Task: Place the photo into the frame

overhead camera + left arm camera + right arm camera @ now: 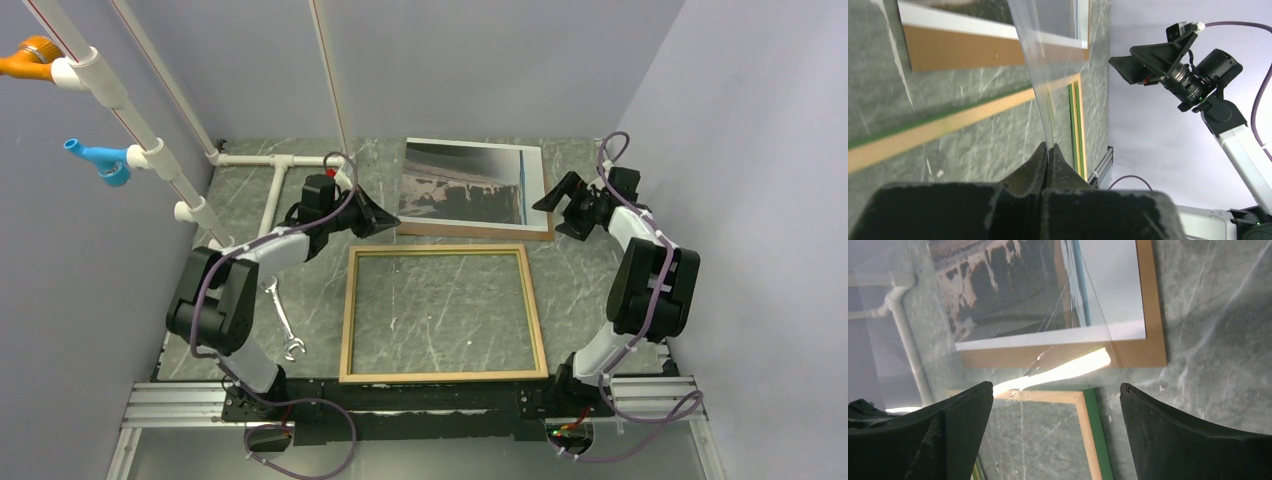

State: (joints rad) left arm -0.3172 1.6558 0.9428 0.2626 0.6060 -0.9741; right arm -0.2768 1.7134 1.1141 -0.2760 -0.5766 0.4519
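The photo [470,185] lies face up on a brown backing board [470,231] at the back of the table. The frame [443,313], tan side up, lies flat in front of it. My left gripper [385,218] is at the photo's left edge, shut on the edge of a clear sheet [1048,45] that rises from its fingertips [1049,146]. My right gripper [548,200] is open and empty by the photo's right edge. In the right wrist view [1055,390] the photo [1013,290], the board [1148,315] and a frame corner [1088,430] show through the glaring clear sheet [1058,372].
A metal wrench [283,325] lies left of the frame. White PVC pipes [270,185] run along the back left, with orange [30,55] and blue [100,160] fittings higher up. Walls close in on the left, back and right.
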